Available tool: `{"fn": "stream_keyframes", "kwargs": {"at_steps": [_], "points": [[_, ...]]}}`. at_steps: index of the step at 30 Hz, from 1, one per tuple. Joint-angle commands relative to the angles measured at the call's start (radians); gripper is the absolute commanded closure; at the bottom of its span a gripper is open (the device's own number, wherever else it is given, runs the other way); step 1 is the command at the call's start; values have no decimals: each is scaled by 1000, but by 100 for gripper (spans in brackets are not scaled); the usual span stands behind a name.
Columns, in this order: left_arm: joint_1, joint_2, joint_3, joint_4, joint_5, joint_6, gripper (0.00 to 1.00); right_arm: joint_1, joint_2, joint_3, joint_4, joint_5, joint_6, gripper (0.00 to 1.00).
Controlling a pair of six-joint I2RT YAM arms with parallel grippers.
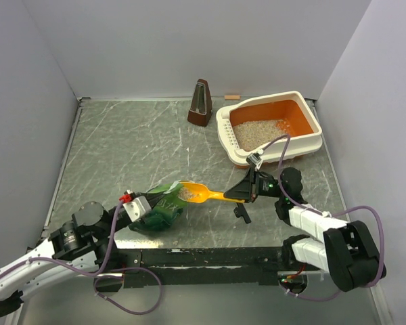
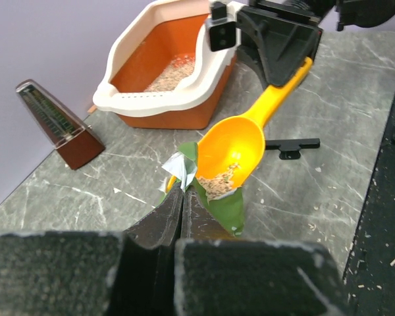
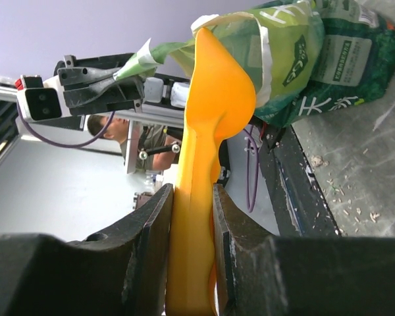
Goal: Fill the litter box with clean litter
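Right pincer (image 1: 235,195) is clamped on the handle of the orange scoop (image 1: 201,195). Just ahead of it, the scoop bowl is held at the mouth of the green bag (image 1: 161,213), with some clean litter (image 1: 185,193) in it. The bag's top edge is pinched flat by the left pincer (image 1: 143,204). The litter box (image 1: 304,144) is seen beyond the right pincer on the surface (image 1: 122,149), partly filled with granules.
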Motion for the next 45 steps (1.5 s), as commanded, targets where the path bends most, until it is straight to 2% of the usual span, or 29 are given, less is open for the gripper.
{"fn": "stream_keyframes", "kwargs": {"at_steps": [1,15,25,30,34,38,42,45], "points": [[-2,-27,-7,95,-48,0,99,-20,-66,-20,-42,2,-26,100],[6,-48,-21,132,-94,-8,99,-58,-269,-140,45,147,217,100],[27,-60,-30,120,-108,4,99,-86,-420,-92,-152,322,231,100],[35,-73,-46,128,-58,0,99,-97,-464,-60,-261,455,241,100],[49,-76,-69,146,-1,-22,99,-110,-442,-11,-318,558,214,100],[50,-86,-79,154,34,-40,99,-124,-392,13,-294,647,229,100],[50,-119,-89,158,33,-42,99,-159,-332,30,-229,718,244,100],[50,-143,-92,155,24,-45,99,-201,-318,59,-271,779,209,100]]}}
